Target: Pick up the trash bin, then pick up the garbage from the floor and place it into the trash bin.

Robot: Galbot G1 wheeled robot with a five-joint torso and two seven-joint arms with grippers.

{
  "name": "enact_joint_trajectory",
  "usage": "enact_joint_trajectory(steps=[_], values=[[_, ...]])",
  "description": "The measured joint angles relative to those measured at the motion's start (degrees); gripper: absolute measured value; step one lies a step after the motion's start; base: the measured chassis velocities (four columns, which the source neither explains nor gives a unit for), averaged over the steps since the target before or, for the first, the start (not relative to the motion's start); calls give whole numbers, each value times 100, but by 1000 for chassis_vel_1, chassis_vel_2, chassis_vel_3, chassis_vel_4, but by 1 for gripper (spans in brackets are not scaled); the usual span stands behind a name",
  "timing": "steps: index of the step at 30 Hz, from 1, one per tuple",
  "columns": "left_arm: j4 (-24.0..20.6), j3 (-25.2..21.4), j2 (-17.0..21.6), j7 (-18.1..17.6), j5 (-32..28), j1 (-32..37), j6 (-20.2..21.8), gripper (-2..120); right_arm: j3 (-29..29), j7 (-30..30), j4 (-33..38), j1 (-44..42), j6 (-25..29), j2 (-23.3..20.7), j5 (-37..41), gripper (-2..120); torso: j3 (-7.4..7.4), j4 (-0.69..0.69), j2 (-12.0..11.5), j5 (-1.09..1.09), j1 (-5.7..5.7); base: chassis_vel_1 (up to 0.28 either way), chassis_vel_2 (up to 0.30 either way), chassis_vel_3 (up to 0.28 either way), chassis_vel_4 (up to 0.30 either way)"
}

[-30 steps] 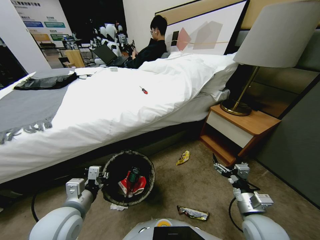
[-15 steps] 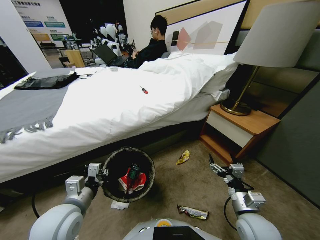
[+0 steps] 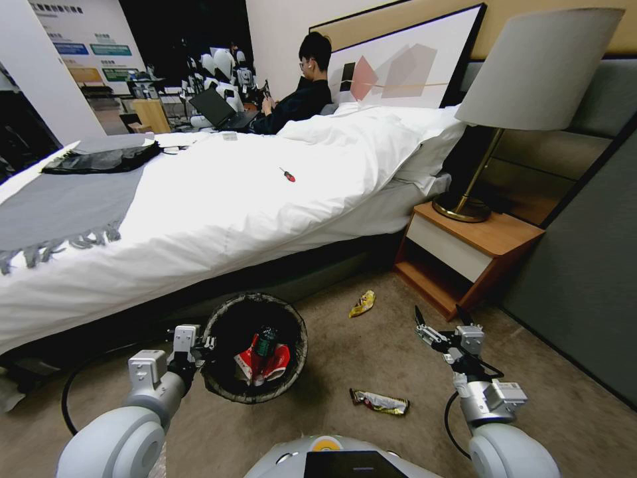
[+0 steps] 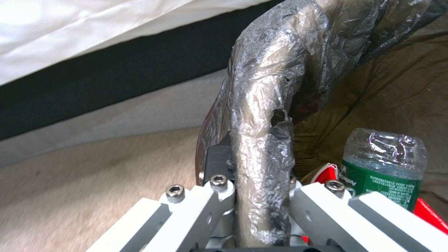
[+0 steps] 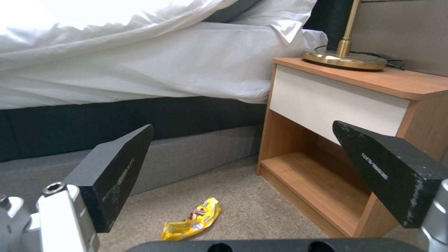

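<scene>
The trash bin [image 3: 296,335], with its dark liner over the rim, hangs just off the carpet beside the bed. My left gripper [image 3: 201,345] is shut on the left rim. In the left wrist view its fingers [image 4: 212,196] clamp the liner-covered rim [image 4: 261,115]. Inside the bin lie red-and-white cartons [image 3: 273,364] and a green-labelled bottle [image 3: 266,340] [image 4: 383,164]. Garbage on the floor: a yellow wrapper [image 3: 362,303] [image 5: 194,218] near the nightstand and a shiny wrapper [image 3: 379,401] close in front of me. My right gripper [image 3: 439,320] [image 5: 243,127] is open and empty, above the carpet, facing the yellow wrapper.
The bed [image 3: 219,219] runs along the left and back, with a red-handled screwdriver [image 3: 287,175] on it. A wooden nightstand [image 3: 464,252] [image 5: 355,105] with a lamp [image 3: 531,73] stands at the right, and a dark wall panel [image 3: 584,279] lies beyond it. Open carpet [image 3: 371,352] lies between the bin and the nightstand.
The whole picture has shifted a little, so the camera moved. My right gripper has drifted slightly left and forward toward the yellow wrapper. The left gripper stays clamped on the bin.
</scene>
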Motion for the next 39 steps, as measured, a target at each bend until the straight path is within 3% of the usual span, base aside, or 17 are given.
enact_joint_trajectory(steps=[8,13,17,20,22,24,28,32,39], values=[[0,-8,0,2,-12,17,0,2,13,32,-34,14,44,-32,-14,100,0,-2,0,0,0,54,-57,-44,52],[0,-31,27,1,-30,50,-3,2,82,-50,-202,167,-208,-275,241,100,0,-1,0,0,1,0,0,0,0],[0,-77,80,0,-48,80,-17,2,123,-323,-522,432,-439,-747,611,100,0,-2,0,1,0,0,0,0,0],[0,-107,160,1,-73,118,-60,2,90,-782,-931,673,-614,-1591,1063,100,0,1,0,0,0,0,0,0,0],[0,-111,179,1,-77,125,-71,2,62,-892,-1060,741,-648,-1791,1143,100,0,0,0,0,0,0,0,0,0],[0,-119,221,-12,-160,133,-85,2,-124,-1154,-1540,1021,-687,-2271,1251,100,1,0,0,2,1,0,0,0,0],[0,-111,301,-144,-376,135,-63,2,-608,-1453,-2223,1327,-680,-2777,1334,100,0,-1,0,2,0,0,0,0,0],[0,-105,346,-167,-413,156,-49,2,-1111,-1930,-2852,1629,-601,-3166,1298,100,1,-3,0,2,1,0,0,0,0],[0,-70,279,-168,-394,192,-31,2,-1883,-2772,-3748,2369,-492,-3440,1145,100,1,0,0,1,1,0,0,0,0]])
